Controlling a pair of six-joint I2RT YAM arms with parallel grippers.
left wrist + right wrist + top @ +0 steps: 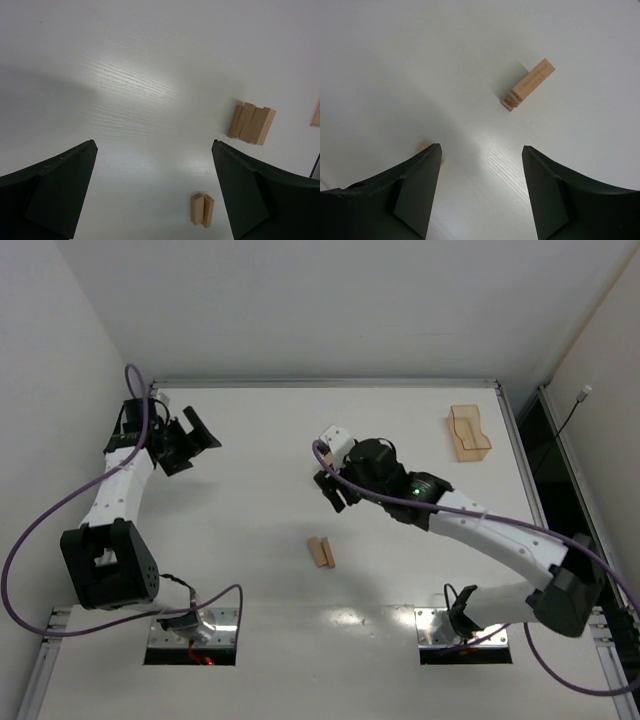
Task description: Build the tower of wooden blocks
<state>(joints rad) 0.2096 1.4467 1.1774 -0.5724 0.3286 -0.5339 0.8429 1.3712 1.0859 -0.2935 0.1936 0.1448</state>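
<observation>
Two wood blocks [321,551] lie side by side on the white table, mid-front; they also show as a pair [202,210] and as blocks [527,85]. A group of pale blocks [252,123] lies farther back, next to my right wrist [333,437]. A tower is not in view. My right gripper [335,500] hovers open behind the pair, nothing between its fingers [481,147]; a sliver of tan [425,147] peeks from behind its left finger. My left gripper [200,453] is at the far left, open wide and empty [154,145].
A translucent orange-tan tray [468,432] stands at the back right. White walls close in the table on the left, back and right. A tan edge [317,115] shows at the right border of the left wrist view.
</observation>
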